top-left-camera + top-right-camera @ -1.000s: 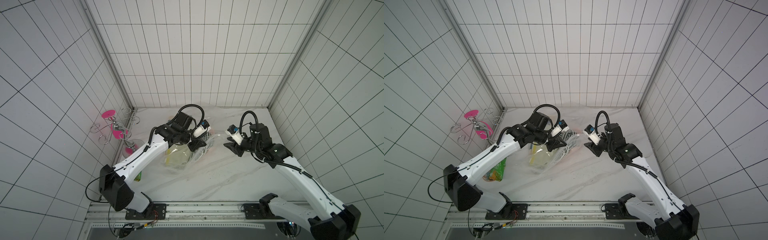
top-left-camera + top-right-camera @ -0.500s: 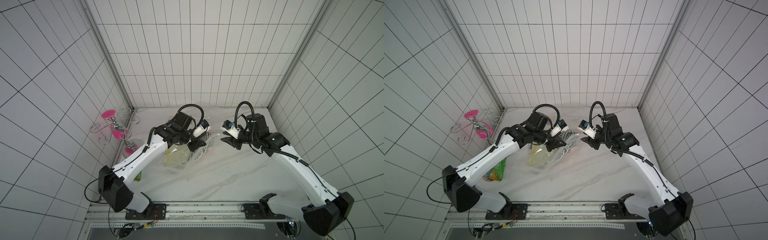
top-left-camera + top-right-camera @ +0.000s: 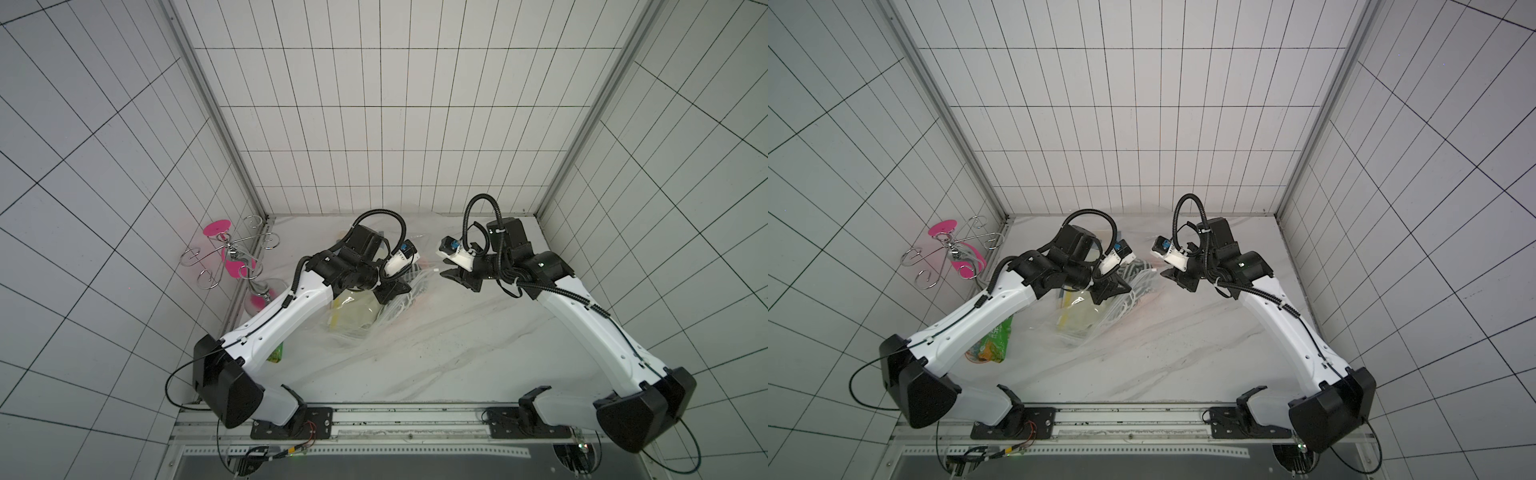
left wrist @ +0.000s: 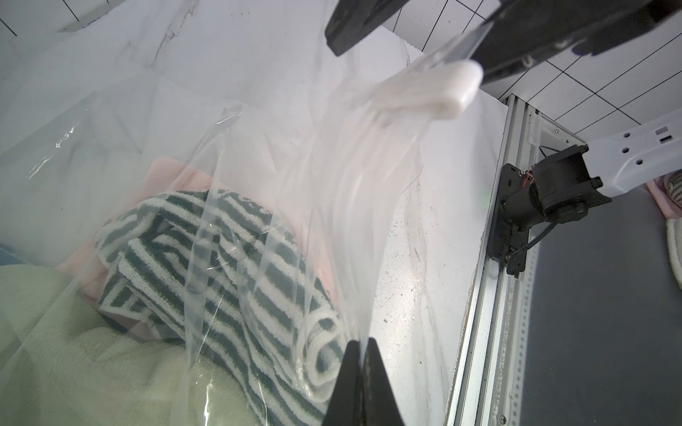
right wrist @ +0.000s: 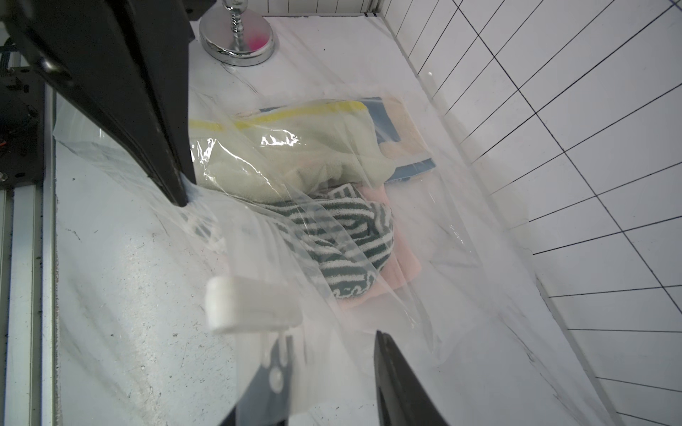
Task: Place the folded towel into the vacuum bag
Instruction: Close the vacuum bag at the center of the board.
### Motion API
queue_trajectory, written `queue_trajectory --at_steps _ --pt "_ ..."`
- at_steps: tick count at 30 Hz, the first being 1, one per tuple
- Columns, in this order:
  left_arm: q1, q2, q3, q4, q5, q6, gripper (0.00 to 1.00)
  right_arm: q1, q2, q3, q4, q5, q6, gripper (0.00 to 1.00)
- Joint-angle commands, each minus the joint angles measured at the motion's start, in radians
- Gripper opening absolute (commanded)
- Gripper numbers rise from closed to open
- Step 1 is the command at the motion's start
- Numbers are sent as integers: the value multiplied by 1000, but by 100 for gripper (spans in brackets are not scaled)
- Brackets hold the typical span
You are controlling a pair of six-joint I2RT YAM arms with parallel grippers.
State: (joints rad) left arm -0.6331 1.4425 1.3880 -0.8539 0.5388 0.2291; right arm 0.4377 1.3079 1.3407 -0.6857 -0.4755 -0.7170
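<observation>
The vacuum bag lies crinkled and transparent on the marble table. Inside it, in the wrist views, a striped green-and-white towel lies rumpled near the mouth. It rests on a pink towel, beside a pale green towel. My left gripper is shut on the bag's film and lifts one edge. My right gripper is open. Its jaws stand on either side of the same edge, just by the white zip slider.
A chrome hook stand with pink discs stands at the left wall. A green snack packet lies under the left arm. A blue flat item lies deep in the bag. The tiled back wall is close behind.
My right arm has swung left up to the bag's raised edge, and its jaws have narrowed. The left gripper has kept its hold in the same place.
</observation>
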Motion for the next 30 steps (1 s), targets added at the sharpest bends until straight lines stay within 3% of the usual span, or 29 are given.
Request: queue_trajectory --at_steps 1,5,8,11,13,16,19,22,25,30 --pt "-1 -34 -5 23 -7 7 0 -10 2 41 -33 -55 -56 20" --pt "-2 -46 -16 39 -27 3 0 -10 -26 29 -41 -105 -57 14" --pt "-2 -39 -8 45 -62 -12 0 -9 -43 32 -41 -139 -46 0" --pt "0 -45 12 48 -87 -34 0 -7 -60 25 -42 -175 -30 0" --pt "-2 -59 20 52 -73 -58 8 -4 -66 20 -42 -192 -7 0" --pt "-7 -88 27 47 -44 -80 34 6 -71 17 -42 -206 31 0" --pt "-40 -123 59 30 -107 -84 49 19 -72 20 -41 -201 77 0" --pt "-139 -121 108 26 -224 -68 60 39 -61 36 -75 -181 128 0" --pt "-252 -87 126 54 -399 -30 61 67 -49 55 -104 -144 164 0" --pt "-304 -51 116 121 -473 -16 62 91 -57 53 -119 -123 195 0"
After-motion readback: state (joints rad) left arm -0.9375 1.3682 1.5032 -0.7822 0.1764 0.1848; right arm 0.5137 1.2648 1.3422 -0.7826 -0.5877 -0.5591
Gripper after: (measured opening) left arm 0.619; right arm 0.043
